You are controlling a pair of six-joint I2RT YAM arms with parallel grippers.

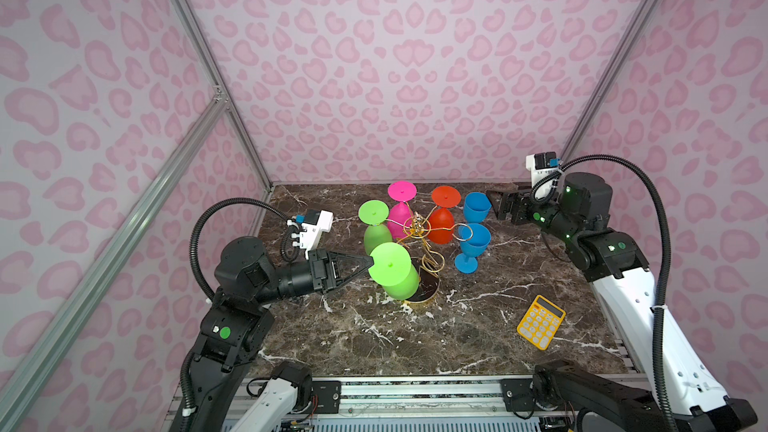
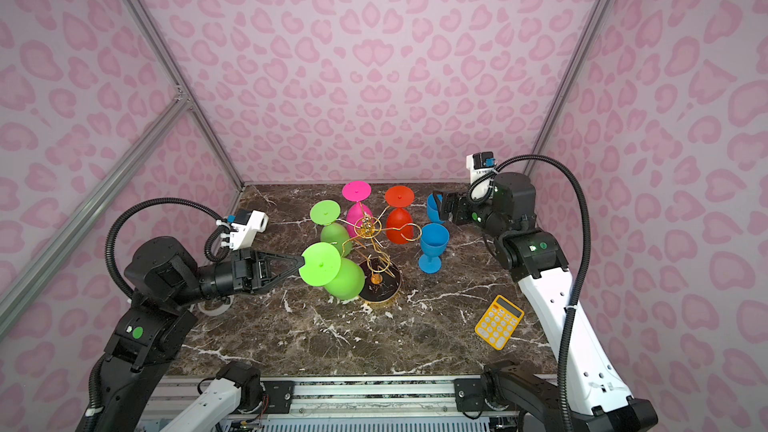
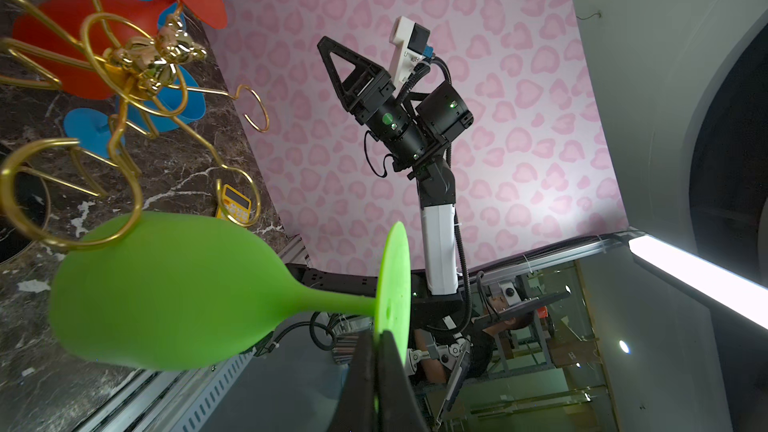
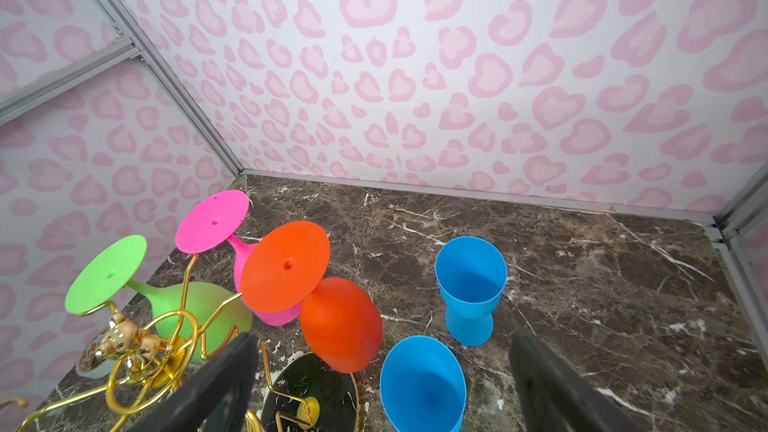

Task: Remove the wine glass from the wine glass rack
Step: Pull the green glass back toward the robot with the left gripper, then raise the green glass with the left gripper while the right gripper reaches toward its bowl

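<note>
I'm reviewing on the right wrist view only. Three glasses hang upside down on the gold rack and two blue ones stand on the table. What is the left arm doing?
Observer: In both top views the left end effector is shut on the foot rim of a second green wine glass, outside your frame.
Operator: Is its stem clear of the rack?
Observer: In the left wrist view, yes. The stem sits in no loop of the wine glass rack. The bowl overlaps one loop, contact unclear.
Operator: Anything else around?
Observer: A yellow calculator lies near the front right, apart from the rack.
</note>
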